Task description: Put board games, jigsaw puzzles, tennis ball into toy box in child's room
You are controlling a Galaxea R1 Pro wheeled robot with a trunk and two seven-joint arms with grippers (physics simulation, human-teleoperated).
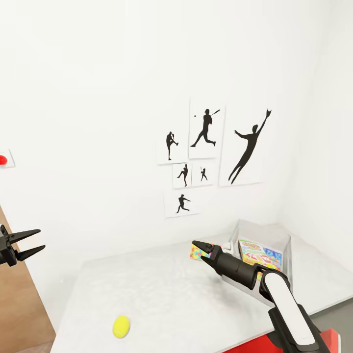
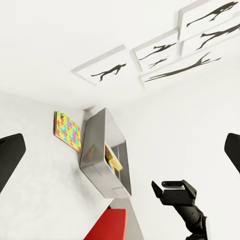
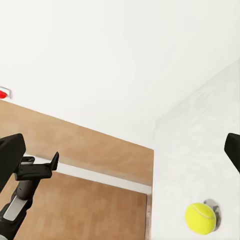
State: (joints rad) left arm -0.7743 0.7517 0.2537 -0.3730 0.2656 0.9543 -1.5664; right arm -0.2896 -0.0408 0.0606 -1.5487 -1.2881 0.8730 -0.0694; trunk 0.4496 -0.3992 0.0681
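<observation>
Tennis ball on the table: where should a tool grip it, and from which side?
Grip the tennis ball across its widest middle, coming straight down from above. It is round, so any pair of opposite sides works, and it sits alone on the white table near the front left edge, nothing crowding it. The open left tool looks nearer than the right tool.

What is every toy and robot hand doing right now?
tennis ball: lying loose on the white table, not held.
toy box: open on top, a colourful game box inside it.
jigsaw puzzle: on the table beside the toy box, outside it.
left gripper: open, empty, off the table's edge.
right gripper: open, empty, above the table near the puzzle.
</observation>
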